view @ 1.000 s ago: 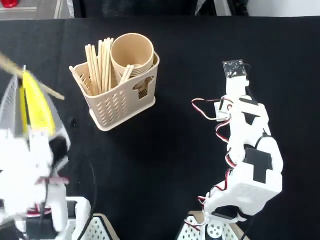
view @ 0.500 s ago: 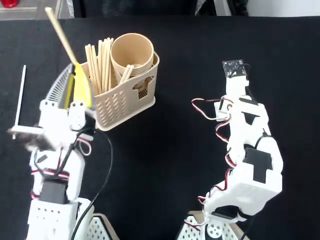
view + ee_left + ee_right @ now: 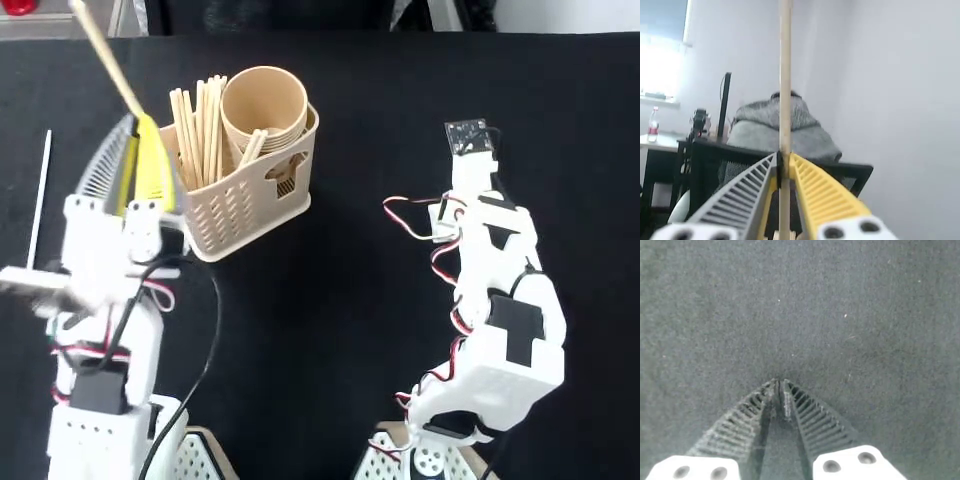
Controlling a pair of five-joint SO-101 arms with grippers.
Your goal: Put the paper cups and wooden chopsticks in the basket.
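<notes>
Left gripper [image 3: 782, 160] pinches a slim, pale, straight wooden chopstick [image 3: 785, 75]; right gripper [image 3: 778, 386] sits closed, empty.

The held chopstick [image 3: 108, 60] ran past the high view's top edge, its far end cut off. The basket [image 3: 240, 205] wall hid the lower parts of the paper cups [image 3: 264, 100] and stored chopsticks [image 3: 200, 125]. The left arm's wrist [image 3: 45, 280] was blurred.
</notes>
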